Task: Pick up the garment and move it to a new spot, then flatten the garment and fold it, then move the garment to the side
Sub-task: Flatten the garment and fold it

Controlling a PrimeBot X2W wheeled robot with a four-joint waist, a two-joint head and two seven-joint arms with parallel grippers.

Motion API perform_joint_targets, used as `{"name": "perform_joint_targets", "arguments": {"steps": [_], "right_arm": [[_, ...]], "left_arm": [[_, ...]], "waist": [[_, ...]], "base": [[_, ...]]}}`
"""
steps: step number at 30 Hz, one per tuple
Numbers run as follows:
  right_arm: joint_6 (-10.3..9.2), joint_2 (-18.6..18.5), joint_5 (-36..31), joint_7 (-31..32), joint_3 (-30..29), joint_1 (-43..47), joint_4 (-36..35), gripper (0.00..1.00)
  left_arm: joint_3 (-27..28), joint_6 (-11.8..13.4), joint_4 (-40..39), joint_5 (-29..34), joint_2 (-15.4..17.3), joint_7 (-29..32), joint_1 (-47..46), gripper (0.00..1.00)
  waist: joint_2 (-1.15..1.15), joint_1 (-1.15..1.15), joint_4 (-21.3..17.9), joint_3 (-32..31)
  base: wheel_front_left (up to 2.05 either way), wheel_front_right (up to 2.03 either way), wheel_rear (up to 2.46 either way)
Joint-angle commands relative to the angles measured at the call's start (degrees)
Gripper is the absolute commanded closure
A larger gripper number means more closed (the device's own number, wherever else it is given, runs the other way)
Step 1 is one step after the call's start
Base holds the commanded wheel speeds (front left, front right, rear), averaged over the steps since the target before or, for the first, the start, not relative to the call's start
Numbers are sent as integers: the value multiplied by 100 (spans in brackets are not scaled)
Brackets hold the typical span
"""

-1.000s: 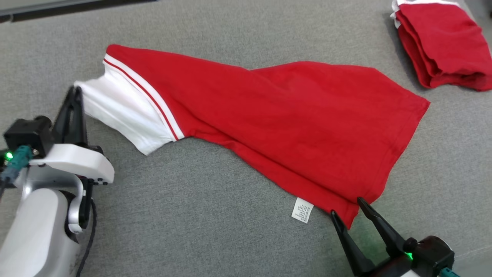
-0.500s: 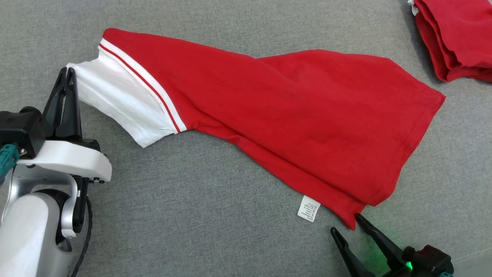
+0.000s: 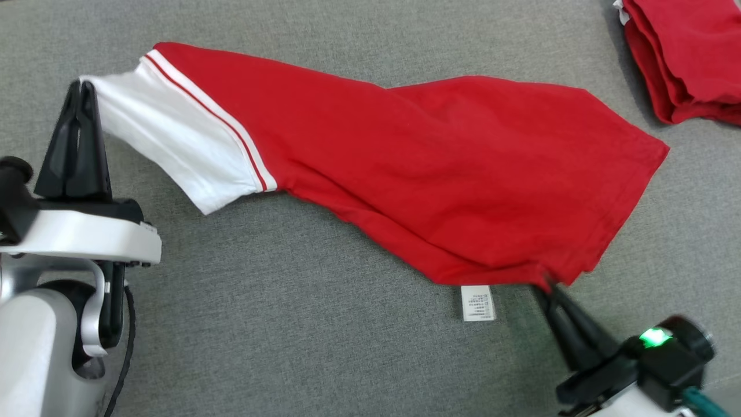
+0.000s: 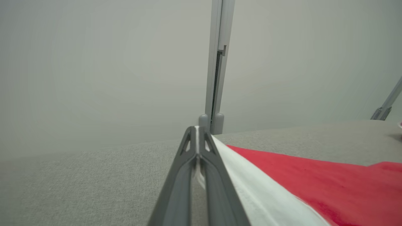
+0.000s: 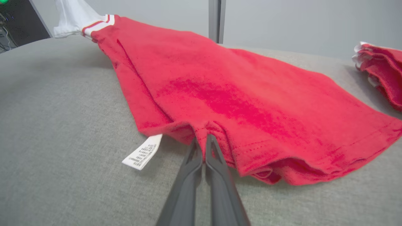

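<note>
A grey, woven-cloth table surface [image 3: 324, 347] runs across the head view. A red short-sleeved cotton garment [image 3: 440, 174] lies on it at a slant, stretched from upper left to lower right. Its body rests mostly spread, though the near edge is doubled under and rumpled. Its white sleeve [image 3: 168, 145], trimmed with a thin red and white stripe, points toward the robot's left. A folded pile of similar red clothing [image 3: 689, 58] sits well apart at the upper right corner.

The left gripper [image 3: 81, 87] has its two dark fingers pressed together on the outer edge of the white sleeve; its wrist view shows a sliver of white cloth pinched between the tips [image 4: 197, 128], with the sleeve raised off the surface. The right gripper [image 3: 547, 285] is likewise clamped, biting the bunched red hem at the near lower corner [image 5: 201, 139]. A small white printed care label [image 3: 478, 303] hangs from the near edge just beside the right gripper and lies on the grey cloth.

With both ends gripped and the middle touching the table, this looks like the start of the pick-up-and-move step. The next move likely calls for both arms rising together, keeping even tension so the cloth neither slips nor sags, before setting it down elsewhere for flattening.
</note>
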Motion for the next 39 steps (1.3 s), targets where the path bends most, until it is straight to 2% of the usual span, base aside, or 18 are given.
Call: {"name": "perform_joint_targets", "arguments": {"steps": [1,2,3,6,9,12,16,20,23,25,26,31,36,39], "right_arm": [[-14,-24,-77,-3,-126,-28,-303,100],[-14,-63,-184,-3,-267,-29,-564,100],[-14,-117,-359,-2,-549,-58,-1116,100],[-13,-307,-548,-2,-896,-243,-1857,100],[-14,-871,-711,-2,-1065,-666,-2219,100],[-14,-1507,-782,-2,-1181,-1390,-1950,100],[-14,-2140,-413,200,-944,-2794,-1256,100],[-14,-2365,-25,668,-301,-4539,-394,100],[-14,-2311,69,748,342,-5910,317,100],[-14,-2143,3,667,635,-6760,860,100],[-14,-2143,3,667,635,-6760,860,100],[-14,-1658,-562,199,822,-8344,2178,100],[-14,-1449,-1185,-9,656,-9114,2722,100],[-14,-1448,-1372,-7,550,-8902,2461,100]], "left_arm": [[65,-23,-123,-125,-39,-59,-136,100],[91,-53,-209,-202,-56,-69,-183,100],[150,-138,-391,-386,-88,-74,-342,100],[235,-297,-685,-696,-88,59,-756,100],[318,-434,-847,-945,43,367,-1360,100],[364,-616,-636,-1136,200,634,-2216,100],[268,-961,222,-1400,235,823,-3514,100],[-7,-1243,1305,-1190,274,800,-4998,100],[-285,-1436,2237,-806,316,606,-6115,100],[-498,-1538,2774,-486,320,353,-6838,100],[-498,-1538,2774,-486,320,353,-6838,100],[-947,-1718,3872,181,246,-630,-8202,100],[-1033,-1790,4536,299,43,-1529,-8953,100],[-980,-1871,4665,96,-32,-1724,-8683,100]], "waist": [[0,0,2,-59],[0,0,6,-105],[0,0,19,-219],[0,0,39,-417],[0,0,52,-563],[0,0,109,-613],[0,0,248,-484],[0,0,368,-102],[0,0,399,253],[0,0,381,483],[0,0,381,483],[0,0,340,872],[0,0,475,1262],[0,0,625,1406]], "base": [[0,0,0],[0,0,0],[0,0,0],[0,0,0],[0,0,0],[0,0,0],[0,0,0],[0,0,0],[0,0,0],[0,0,0],[0,0,0],[0,0,0],[0,0,0],[0,0,0]]}}
